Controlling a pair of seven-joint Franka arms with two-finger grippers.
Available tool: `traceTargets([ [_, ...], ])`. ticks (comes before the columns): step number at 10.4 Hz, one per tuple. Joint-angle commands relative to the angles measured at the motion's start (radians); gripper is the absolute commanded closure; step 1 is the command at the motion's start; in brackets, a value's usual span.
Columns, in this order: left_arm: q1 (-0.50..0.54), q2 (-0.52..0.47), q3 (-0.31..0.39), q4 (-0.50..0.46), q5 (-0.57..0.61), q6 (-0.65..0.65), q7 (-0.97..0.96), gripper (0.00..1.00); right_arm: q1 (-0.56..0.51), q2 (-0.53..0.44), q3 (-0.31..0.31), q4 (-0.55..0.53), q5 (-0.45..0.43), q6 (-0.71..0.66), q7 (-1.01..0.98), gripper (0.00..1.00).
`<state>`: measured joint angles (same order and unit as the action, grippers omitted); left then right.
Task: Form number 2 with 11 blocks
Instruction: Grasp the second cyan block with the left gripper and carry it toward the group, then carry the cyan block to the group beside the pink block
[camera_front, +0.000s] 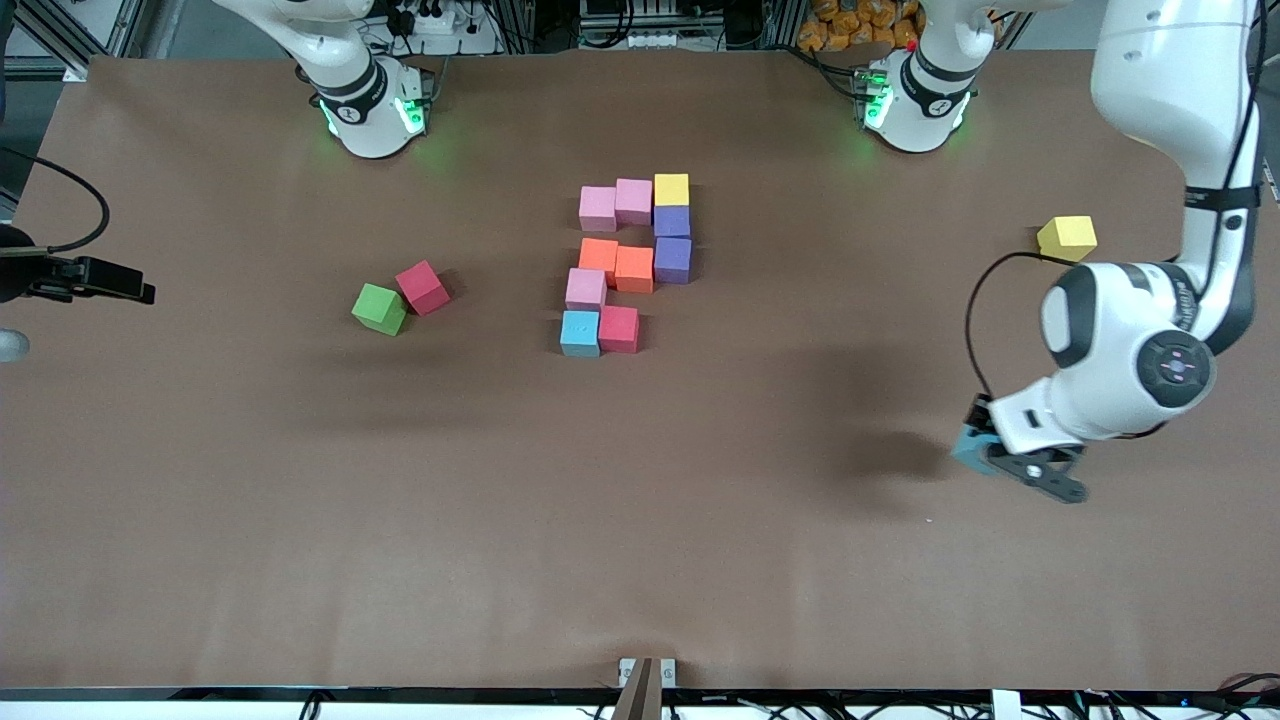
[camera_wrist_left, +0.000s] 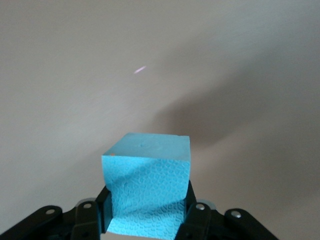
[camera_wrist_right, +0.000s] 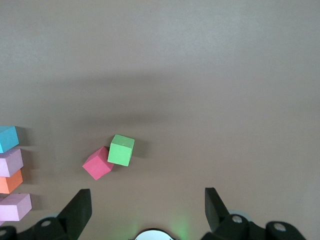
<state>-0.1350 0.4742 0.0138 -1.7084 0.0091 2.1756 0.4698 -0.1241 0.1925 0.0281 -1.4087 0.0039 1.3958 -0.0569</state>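
At left of centre in the front view: green cube (camera_front: 379, 308) touching a loose red block (camera_front: 423, 287); right gripper (camera_wrist_right: 147, 210) waits well to their left, jaws wide, empty. Centre: unfinished figure (camera_front: 628, 262) of ten blocks, edges touching. Upper right: stray yellow block (camera_front: 1067, 238). Lower right: left gripper (camera_front: 1003, 463) clamped on a light blue block (camera_wrist_left: 147, 182), held by opposite flat faces over bare table (camera_front: 640, 560). Blocks look light, foam-like, slightly yielding, pebbled, unlikely to slip. Containers: none.

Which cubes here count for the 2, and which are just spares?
Job: the ten-cube figure mid-table; the light blue cube in the left gripper.
Spare: green cube; red cube beside it; lone yellow cube; right gripper, waiting open.
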Motion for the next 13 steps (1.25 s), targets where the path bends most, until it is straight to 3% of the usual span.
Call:
traceTargets([
  [1, -0.061, -0.017, -0.057, 0.019, 0.069, -0.017, 0.012, 1.0, -0.005, 0.007, 0.001, 0.017, 0.008, -0.014, -0.008, 0.0],
  [5, -0.244, -0.009, -0.063, 0.015, 0.107, -0.017, 0.033, 1.0, -0.002, 0.005, 0.0, 0.016, 0.011, -0.018, -0.006, 0.0],
  [13, -0.291, 0.009, -0.218, -0.02, 0.161, -0.014, 0.081, 1.0, -0.017, 0.007, 0.0, 0.01, 0.013, -0.018, -0.018, 0.0],
])
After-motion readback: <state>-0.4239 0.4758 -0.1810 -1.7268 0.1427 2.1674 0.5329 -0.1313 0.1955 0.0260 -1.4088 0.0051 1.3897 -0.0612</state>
